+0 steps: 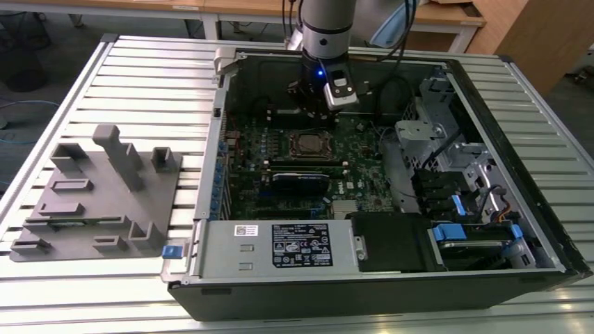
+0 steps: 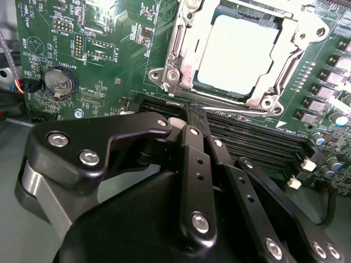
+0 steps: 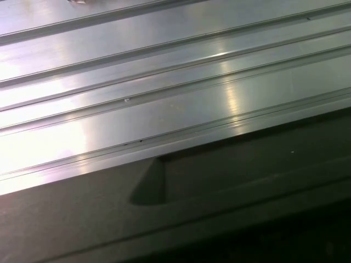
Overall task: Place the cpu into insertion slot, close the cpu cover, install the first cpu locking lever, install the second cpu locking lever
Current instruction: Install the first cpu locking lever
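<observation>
aluminium slats form the tabletop, ribbed and bright. on it lies an open black computer case, its side off. the first wrist view shows the same shiny slats next to a dark grey panel with a shallow recess. behind the tabletop stand wooden desks on a grey floor.

a grey arm reaches down into the far end of the case. on the exterior view's left, right beside the case, sits a grey plastic holder with upright posts and pockets. inside the case a green board covers the floor. a metal box with a white label lies along the near wall. drive cages and blue clips crowd the exterior view's right, and black cables loop just beside the arm.

the black end effector hangs low over long black slots, near the socket. it is fully shut and grips nothing. a black card stands between socket and labelled box.

the cpu is seated in the insertion slot, silvery top up. the cpu cover lies flat around it. a coin battery sits well apart.
</observation>
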You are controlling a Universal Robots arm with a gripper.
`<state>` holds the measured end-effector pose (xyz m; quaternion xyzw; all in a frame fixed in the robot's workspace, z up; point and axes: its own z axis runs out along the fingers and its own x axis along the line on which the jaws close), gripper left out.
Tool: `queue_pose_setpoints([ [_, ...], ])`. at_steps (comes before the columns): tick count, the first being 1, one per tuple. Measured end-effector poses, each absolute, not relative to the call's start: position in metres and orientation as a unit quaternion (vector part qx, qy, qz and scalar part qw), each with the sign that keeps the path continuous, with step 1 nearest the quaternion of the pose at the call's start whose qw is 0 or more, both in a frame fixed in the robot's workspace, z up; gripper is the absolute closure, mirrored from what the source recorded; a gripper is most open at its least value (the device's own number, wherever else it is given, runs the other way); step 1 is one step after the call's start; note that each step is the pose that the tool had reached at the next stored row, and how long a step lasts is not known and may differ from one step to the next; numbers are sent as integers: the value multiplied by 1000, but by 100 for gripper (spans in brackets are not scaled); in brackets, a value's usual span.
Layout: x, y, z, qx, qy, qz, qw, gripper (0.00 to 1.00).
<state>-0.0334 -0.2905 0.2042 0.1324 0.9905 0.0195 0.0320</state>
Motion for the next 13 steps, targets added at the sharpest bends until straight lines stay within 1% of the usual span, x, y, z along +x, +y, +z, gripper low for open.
queue_pose_setpoints([
  [13, -33, -290, 203, 132, 990, 20, 37, 89],
])
